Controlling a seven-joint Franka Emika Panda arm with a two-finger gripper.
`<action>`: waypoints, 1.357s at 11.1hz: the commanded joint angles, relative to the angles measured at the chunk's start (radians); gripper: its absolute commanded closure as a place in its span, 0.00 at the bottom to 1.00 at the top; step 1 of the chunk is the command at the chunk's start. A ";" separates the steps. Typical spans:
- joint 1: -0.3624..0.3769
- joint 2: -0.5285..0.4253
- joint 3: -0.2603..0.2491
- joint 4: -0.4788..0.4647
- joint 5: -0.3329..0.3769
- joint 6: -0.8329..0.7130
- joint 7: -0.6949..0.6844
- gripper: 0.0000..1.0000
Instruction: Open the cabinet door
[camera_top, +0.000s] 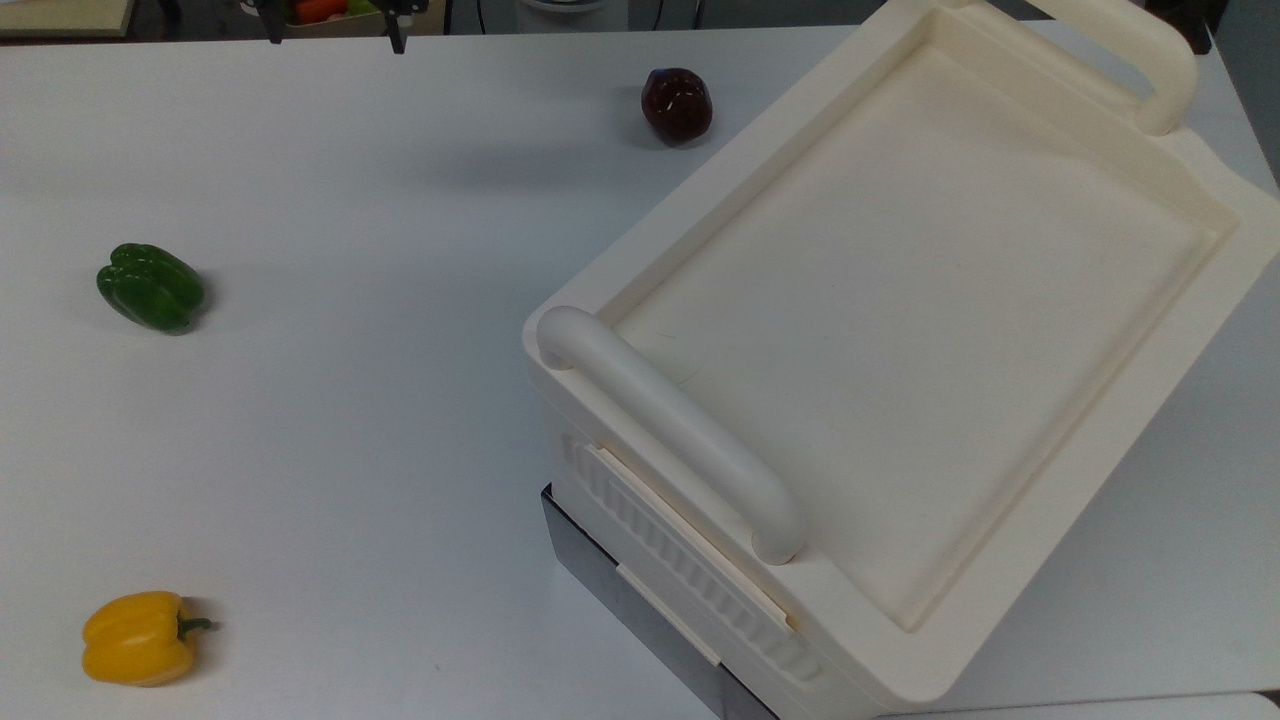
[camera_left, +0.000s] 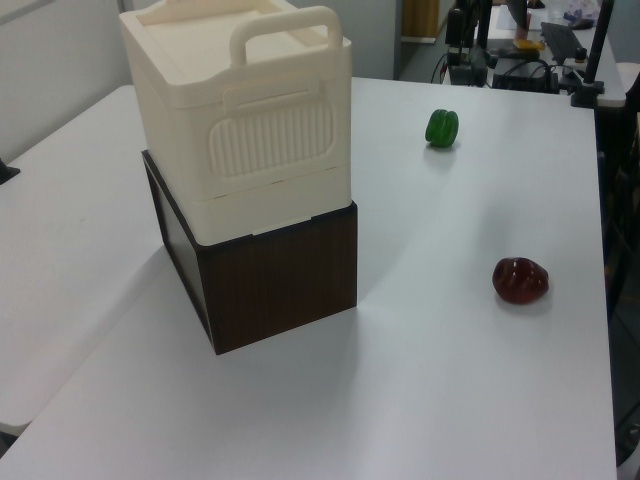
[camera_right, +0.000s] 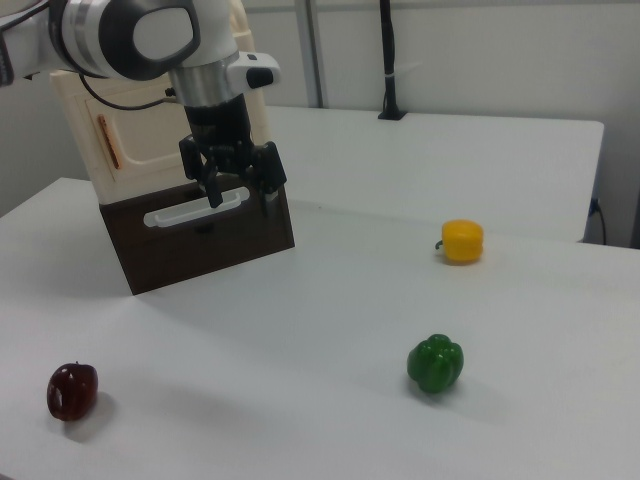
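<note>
The cabinet (camera_top: 900, 300) is a large cream-white box with two thick bar handles, standing on a dark brown wooden base (camera_left: 285, 280). In the right view its door (camera_right: 140, 150) is a flat cream panel with a small copper handle (camera_right: 103, 142) at the right view's left edge, and it looks shut. My gripper (camera_right: 240, 200) hangs open, fingers pointing down, in front of the cabinet and above the table, holding nothing. In the top view the two dark fingertips (camera_top: 395, 35) of the gripper (camera_top: 333, 30) show at the upper edge, well to the top view's left of the cabinet.
A white bar handle (camera_right: 195, 207) sits on the dark base's front. Two peppers, green and yellow, and a dark red apple lie on the white table (camera_top: 350, 450). Cluttered equipment (camera_left: 520, 60) stands beyond the table's far end.
</note>
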 joint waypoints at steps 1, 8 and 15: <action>0.027 0.018 0.026 -0.007 0.042 0.079 -0.160 0.00; 0.080 0.055 0.207 0.044 0.089 0.165 -0.245 0.16; 0.180 0.127 0.275 0.073 0.114 0.390 -0.187 0.10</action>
